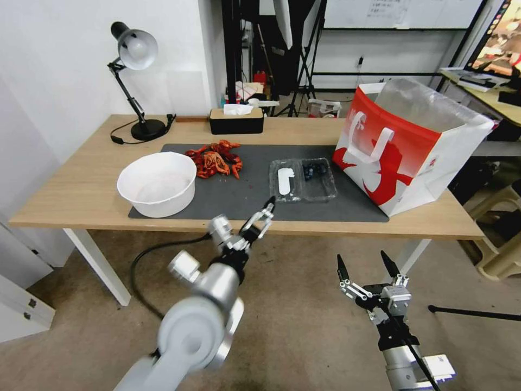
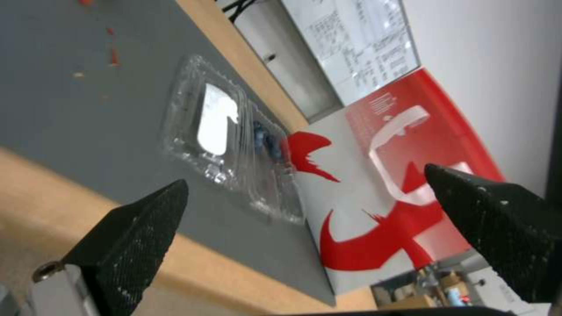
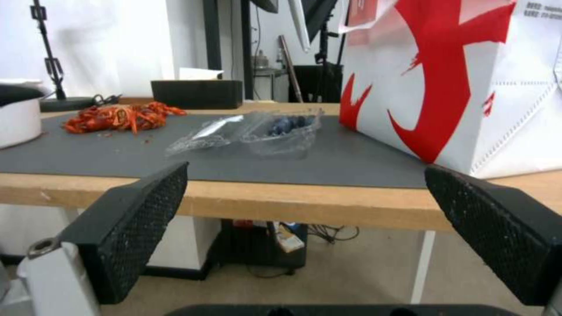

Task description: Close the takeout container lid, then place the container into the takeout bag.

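The takeout container point(image 1: 317, 182) lies open and flat on the grey mat point(image 1: 228, 198), with blue berries in its right half. Its lid point(image 1: 285, 182), the left half with a white sticker, lies face up beside it. The takeout bag point(image 1: 412, 146) stands open just right of the container. My left gripper point(image 1: 264, 212) is open and hovers at the table's front edge, just short of the lid. In the left wrist view the lid point(image 2: 214, 118) and the bag point(image 2: 380, 175) lie ahead of its spread fingers. My right gripper point(image 1: 361, 256) is open, low in front of the table, facing the container point(image 3: 281, 129).
A large white bowl point(image 1: 157, 184) sits on the mat's left end, with red crayfish point(image 1: 217, 160) just right of it. A black tissue box point(image 1: 236, 120) and a desk lamp point(image 1: 135, 81) stand at the back of the wooden table point(image 1: 81, 190).
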{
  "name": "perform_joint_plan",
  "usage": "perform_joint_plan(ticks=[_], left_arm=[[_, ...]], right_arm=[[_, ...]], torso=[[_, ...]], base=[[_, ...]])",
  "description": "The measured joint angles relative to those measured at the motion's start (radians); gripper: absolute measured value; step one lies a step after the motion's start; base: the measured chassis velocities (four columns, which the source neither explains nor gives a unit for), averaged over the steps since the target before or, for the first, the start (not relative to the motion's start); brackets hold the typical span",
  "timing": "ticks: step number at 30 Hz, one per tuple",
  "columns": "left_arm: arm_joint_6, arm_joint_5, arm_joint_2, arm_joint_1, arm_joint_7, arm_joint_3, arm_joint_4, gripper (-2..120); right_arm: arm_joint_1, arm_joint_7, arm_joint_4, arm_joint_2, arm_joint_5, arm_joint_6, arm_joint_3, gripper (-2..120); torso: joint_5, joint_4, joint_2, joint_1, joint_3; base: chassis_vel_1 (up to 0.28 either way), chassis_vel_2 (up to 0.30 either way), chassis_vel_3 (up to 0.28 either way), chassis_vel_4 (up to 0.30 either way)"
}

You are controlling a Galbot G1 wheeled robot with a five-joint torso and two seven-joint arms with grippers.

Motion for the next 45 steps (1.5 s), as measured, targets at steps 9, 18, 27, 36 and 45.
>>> perform_joint_plan(ticks=[9, 18, 27, 36, 45], left_arm=[[0.023, -0.056, -0.062, -0.239, -0.157, 0.111, 0.164, 100], [0.033, -0.084, -0.132, -0.334, -0.255, 0.156, 0.259, 100], [0.032, -0.067, -0.219, -0.344, -0.281, 0.18, 0.35, 100], [0.023, -0.04, -0.294, -0.376, -0.285, 0.183, 0.43, 100], [0.012, -0.018, -0.324, -0.384, -0.283, 0.18, 0.475, 100]], right_arm=[[0.005, 0.001, -0.017, 0.024, -0.017, 0.004, -0.003, 100], [0.02, 0.012, -0.036, 0.038, -0.038, 0.008, -0.02, 100], [0.021, 0.018, -0.03, 0.038, -0.033, 0.014, -0.022, 100], [0.016, 0.017, -0.026, 0.031, -0.026, 0.023, -0.018, 100], [0.017, 0.015, -0.029, 0.029, -0.02, 0.027, -0.016, 100]], torso=[[0.0001, 0.0001, 0.0, 0.0, 0.0], [0.0001, 0.0001, 0.0, 0.0, 0.0], [0.0001, 0.0002, 0.0, 0.0, 0.0], [0.0001, 0.0001, 0.0, 0.0, 0.0], [0.0, 0.0001, 0.0, 0.0, 0.0]], base=[[0.0, 0.0, 0.0, 0.0], [0.0, 0.0, 0.0, 0.0], [0.0, 0.0, 0.0, 0.0], [0.0, 0.0, 0.0, 0.0], [0.0, 0.0, 0.0, 0.0]])
